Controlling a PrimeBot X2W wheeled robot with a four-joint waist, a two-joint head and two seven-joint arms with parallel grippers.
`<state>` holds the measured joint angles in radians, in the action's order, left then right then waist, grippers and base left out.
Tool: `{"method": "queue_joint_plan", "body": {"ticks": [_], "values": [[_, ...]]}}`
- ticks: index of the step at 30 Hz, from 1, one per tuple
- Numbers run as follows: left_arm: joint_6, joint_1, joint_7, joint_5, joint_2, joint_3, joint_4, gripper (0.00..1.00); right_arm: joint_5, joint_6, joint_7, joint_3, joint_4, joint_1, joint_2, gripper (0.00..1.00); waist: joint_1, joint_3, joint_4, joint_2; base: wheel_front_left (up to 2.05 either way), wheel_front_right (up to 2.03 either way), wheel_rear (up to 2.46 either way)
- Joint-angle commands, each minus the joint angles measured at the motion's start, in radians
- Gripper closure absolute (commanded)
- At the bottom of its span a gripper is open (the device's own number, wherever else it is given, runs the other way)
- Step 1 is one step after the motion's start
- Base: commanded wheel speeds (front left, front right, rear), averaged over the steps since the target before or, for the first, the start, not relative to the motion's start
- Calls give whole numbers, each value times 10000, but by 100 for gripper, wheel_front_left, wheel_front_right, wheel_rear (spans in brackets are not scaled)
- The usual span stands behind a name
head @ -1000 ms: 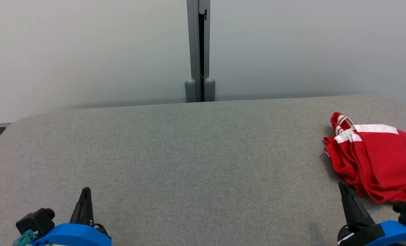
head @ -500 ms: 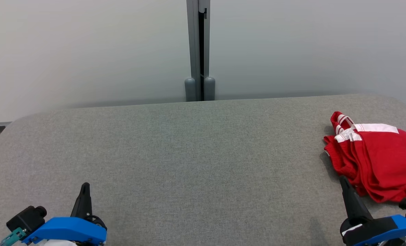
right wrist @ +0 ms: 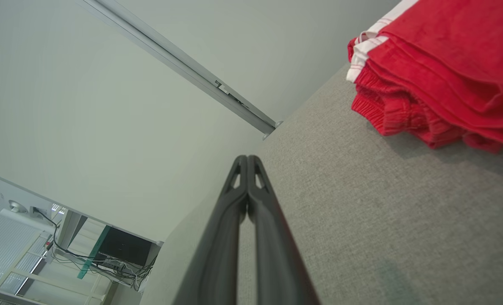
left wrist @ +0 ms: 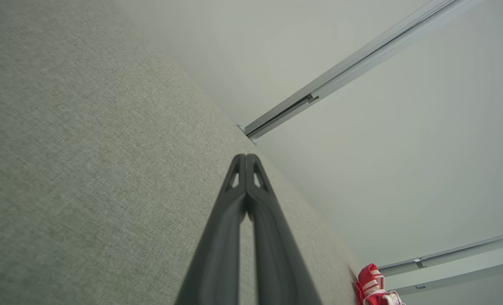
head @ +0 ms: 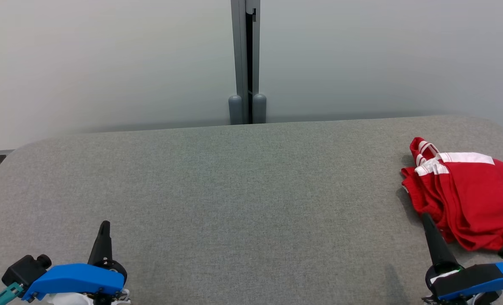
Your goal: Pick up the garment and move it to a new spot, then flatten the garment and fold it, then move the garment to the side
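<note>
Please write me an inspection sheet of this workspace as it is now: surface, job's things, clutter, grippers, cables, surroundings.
Surface: grey fabric tabletop with rounded corners.
Job's things: red garment with white stripes, bunched in layers at the table's right end.
Clutter: nothing seen.
Grippers: left gripper and right gripper are low at the near edge, jaws shut and empty; the right one is beside the garment, not touching it.
Cables: tangle of cables far in the background.
Surroundings: pale wall panels joined by a grey post.
</note>
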<state>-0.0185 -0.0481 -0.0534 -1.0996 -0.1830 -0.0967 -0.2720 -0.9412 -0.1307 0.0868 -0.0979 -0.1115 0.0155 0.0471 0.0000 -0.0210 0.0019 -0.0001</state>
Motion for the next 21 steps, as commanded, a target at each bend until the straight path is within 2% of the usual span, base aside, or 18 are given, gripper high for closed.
{"method": "queue_joint_plan", "body": {"ticks": [1,21], "values": [[-85,-295,85,-228,-7,181,133,100,-337,0,34,-31,29,-285,43,100,0,4,-1,1,0,0,0],[-458,-435,630,-1898,459,852,190,100,-2513,-1,117,-80,-438,-656,46,100,0,69,-6,1,0,0,0]]}}
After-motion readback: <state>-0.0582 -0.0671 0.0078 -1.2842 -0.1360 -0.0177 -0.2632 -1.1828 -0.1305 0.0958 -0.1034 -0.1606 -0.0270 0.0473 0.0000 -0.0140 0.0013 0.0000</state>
